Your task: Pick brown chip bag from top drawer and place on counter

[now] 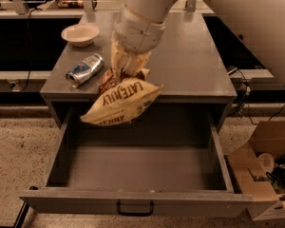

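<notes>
My gripper (pixel 127 66) clamps the brown chip bag (pixel 122 102) by its top end. It dangles slantwise beneath, at the front edge of the desk (pixel 190 65), so I'd carry it rearward.

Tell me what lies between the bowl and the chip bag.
The crushed can lies on the counter between the bowl and the brown chip bag, which the gripper holds over the counter's front edge, in the camera view.
</notes>
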`<state>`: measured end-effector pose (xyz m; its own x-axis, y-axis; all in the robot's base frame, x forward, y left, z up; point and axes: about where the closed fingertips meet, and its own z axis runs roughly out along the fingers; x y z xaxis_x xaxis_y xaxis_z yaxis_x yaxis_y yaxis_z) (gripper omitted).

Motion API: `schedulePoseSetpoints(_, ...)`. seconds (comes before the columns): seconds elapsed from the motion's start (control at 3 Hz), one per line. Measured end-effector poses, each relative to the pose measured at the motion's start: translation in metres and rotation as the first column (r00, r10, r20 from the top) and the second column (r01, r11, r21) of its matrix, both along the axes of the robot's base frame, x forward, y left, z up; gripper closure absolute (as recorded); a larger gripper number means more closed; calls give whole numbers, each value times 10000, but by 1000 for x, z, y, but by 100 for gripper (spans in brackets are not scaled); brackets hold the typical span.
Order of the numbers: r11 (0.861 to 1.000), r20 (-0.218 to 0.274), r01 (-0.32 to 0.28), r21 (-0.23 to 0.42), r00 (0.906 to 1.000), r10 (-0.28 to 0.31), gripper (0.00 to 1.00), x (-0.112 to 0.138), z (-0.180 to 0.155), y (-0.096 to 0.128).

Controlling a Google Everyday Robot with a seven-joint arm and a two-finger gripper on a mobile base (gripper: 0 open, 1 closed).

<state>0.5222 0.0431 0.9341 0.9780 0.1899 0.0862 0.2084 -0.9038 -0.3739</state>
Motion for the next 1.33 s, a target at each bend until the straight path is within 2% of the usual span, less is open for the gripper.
schedulePoseSetpoints(0.33, 9919, 166, 1160, 520, 9930, -1170, 100, 55, 17, -34)
schedulePoseSetpoints(0.67, 9709, 605, 1959, 1375, 9768, -2056, 100, 96, 38, -56)
schedulePoseSetpoints(1.33, 9650, 814, 1987, 1711, 9733, -2148, 100, 105, 45, -52)
